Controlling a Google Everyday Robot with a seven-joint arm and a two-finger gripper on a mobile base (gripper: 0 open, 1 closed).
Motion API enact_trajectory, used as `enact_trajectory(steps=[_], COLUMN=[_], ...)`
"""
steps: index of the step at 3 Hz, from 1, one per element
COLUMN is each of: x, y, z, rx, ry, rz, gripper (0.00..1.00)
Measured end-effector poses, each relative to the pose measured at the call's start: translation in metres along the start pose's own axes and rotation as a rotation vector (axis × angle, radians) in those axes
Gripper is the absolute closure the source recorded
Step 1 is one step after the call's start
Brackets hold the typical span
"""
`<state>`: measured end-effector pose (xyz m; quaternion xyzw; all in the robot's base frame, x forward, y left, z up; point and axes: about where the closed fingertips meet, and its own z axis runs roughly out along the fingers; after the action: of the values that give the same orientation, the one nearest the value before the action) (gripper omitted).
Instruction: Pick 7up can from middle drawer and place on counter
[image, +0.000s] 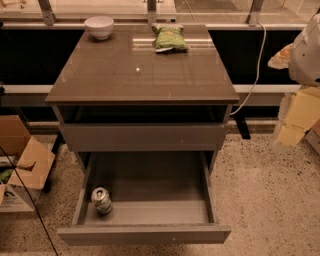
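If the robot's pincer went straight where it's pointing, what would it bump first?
Probably the speckled floor. The pincer hangs at the right edge, pointing downward beside the cabinet, away from the can in the open drawer. Depth is unclear.

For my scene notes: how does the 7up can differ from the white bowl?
The 7up can lies on its side in the open middle drawer; the white bowl stands upright on the counter. The can is silvery metal; the bowl is plain white. The can is at the drawer's front left; the bowl at the counter's far left. Both are far from the claw at the picture's right edge.
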<state>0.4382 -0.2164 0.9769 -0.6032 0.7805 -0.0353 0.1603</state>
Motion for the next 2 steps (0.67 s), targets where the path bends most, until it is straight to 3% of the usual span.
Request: enact_trajectory(steps=[1,2], x=[-0.003,-0.02], y=[-0.001,0.003], z=[0.001,0.011], rx=[0.007,0.008], ry=[-0.014,-0.08], rz=[0.003,0.01], gripper=[0.0,0.0])
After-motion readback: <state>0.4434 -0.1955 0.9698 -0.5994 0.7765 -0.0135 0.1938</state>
